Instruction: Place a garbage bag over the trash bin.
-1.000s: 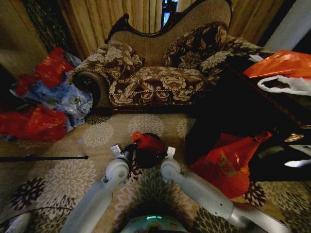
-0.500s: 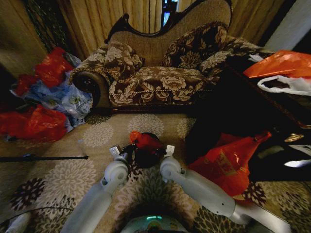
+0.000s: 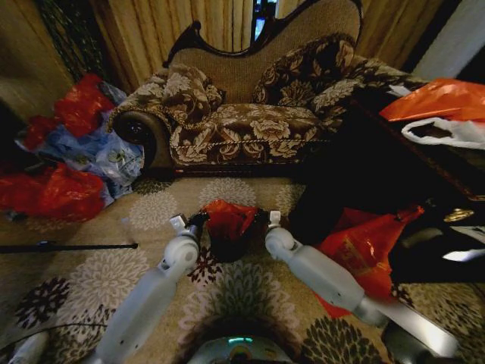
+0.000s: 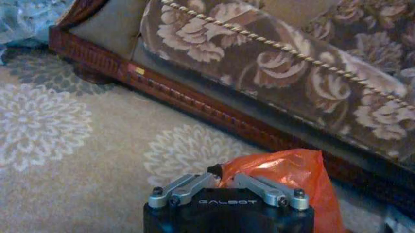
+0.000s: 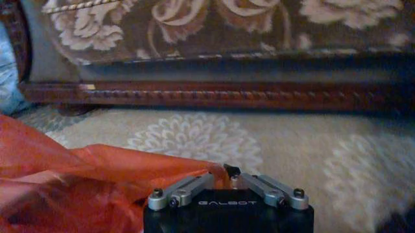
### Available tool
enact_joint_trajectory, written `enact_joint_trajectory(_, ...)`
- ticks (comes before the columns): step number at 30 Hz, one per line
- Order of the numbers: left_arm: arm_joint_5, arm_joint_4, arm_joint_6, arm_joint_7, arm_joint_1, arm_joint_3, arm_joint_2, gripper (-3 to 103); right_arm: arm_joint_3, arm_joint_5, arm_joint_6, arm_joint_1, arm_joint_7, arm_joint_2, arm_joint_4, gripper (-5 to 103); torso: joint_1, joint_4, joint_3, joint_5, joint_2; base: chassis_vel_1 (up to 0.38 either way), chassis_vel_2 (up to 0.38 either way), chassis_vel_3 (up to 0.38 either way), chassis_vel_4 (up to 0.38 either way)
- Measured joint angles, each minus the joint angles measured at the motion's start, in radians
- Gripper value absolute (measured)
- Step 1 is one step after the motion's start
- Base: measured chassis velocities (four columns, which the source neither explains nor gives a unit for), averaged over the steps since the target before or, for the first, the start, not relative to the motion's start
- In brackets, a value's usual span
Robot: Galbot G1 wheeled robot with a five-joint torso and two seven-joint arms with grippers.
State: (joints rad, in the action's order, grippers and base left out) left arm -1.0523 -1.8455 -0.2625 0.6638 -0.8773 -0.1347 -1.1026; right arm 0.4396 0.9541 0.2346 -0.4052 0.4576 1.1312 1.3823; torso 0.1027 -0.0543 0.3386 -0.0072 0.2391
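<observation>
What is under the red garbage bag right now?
The black trash bin stands under the garbage bag, which the left gripper and right gripper hold stretched above it. The bag covers the bin's rim and inside; its lower wall shows.

- Trash bin stands on the carpet, in front of the sofa.
- Garbage bag sits on top of the bin, stretched between the two end effectors.
- Left end effector grips the bag's left edge; right end effector grips its right edge.
- A pile of stuffed bags lies left of the sofa.
- A larger printed bag lies right of the bin, beside the right arm.
</observation>
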Motion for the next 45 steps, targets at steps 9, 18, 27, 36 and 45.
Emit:
enact_joint_trajectory(9, 0.003, 0.234, 0.002, -0.049, 0.107, -0.014, -0.040, 0, -0.009, -0.269, -0.080, 0.082, -0.387, 0.041, -0.262, 0, 0.000, 0.0000, 0.000, 0.0002, 0.000, 0.000, 0.000, 0.000, 0.000)
enact_joint_trajectory(18, 0.075, 0.439, 0.017, -0.114, 0.172, 0.002, -0.113, 0, -0.072, -0.490, -0.293, 0.120, -0.697, 0.121, -0.555, 0, 0.000, -0.0004, 0.000, 0.0002, 0.000, 0.000, 0.000, 0.000, 0.000)
enact_joint_trajectory(27, 0.143, 0.531, 0.030, -0.173, 0.131, 0.003, -0.133, 0, -0.112, -0.588, -0.407, 0.117, -0.853, 0.181, -0.671, 0, 0.000, -0.0001, 0.000, 0.0001, 0.000, 0.000, 0.000, 0.000, 0.000)
enact_joint_trajectory(36, 0.179, 0.556, 0.010, -0.209, 0.102, -0.002, -0.135, 0, -0.138, -0.644, -0.439, 0.118, -0.906, 0.212, -0.725, 0, 0.000, 0.0000, 0.000, 0.0001, 0.000, 0.000, 0.000, 0.000, 0.000)
enact_joint_trajectory(45, 0.171, 0.605, -0.022, -0.224, 0.117, 0.015, -0.144, 0, -0.166, -0.665, -0.412, 0.138, -0.959, 0.263, -0.798, 0, 0.000, -0.0002, 0.000, 0.0001, 0.000, 0.000, 0.000, 0.000, 0.000)
